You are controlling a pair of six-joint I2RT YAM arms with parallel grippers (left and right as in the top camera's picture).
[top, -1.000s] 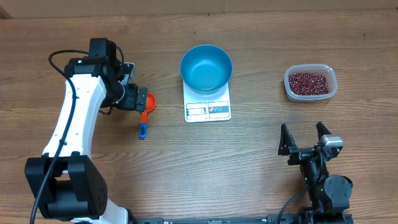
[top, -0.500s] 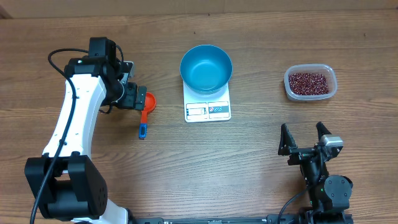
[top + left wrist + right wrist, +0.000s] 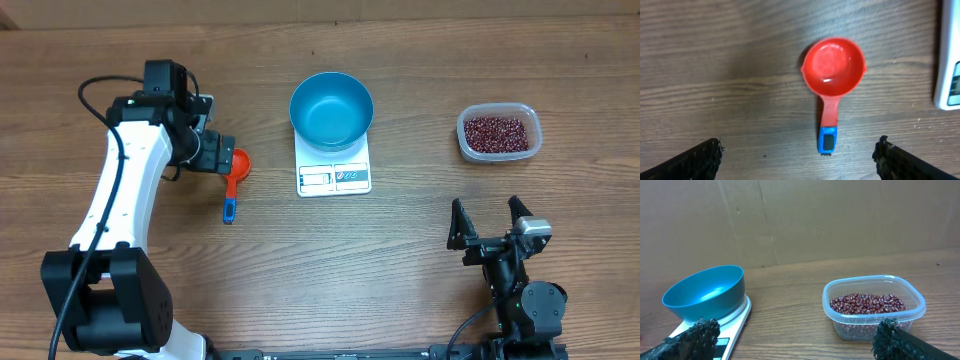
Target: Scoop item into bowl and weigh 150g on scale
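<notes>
The blue bowl (image 3: 331, 110) stands empty on the white scale (image 3: 334, 177) at the middle back. The item, dark red-brown beans (image 3: 495, 131), fills a clear tub (image 3: 531, 146) at the right. A red scoop (image 3: 236, 172) with a blue handle tip lies left of the scale. My left gripper (image 3: 222, 157) hovers over the scoop, open; in the left wrist view the scoop (image 3: 834, 67) lies ahead of the wide-apart fingers (image 3: 695, 161). My right gripper (image 3: 490, 222) rests open near the front right, facing the bowl (image 3: 705, 292) and beans (image 3: 867, 302).
The scale's edge (image 3: 946, 75) shows at the right of the left wrist view. A cardboard wall (image 3: 800, 220) stands behind the table. Bare wood lies between the scale (image 3: 735, 317) and the tub (image 3: 875, 325).
</notes>
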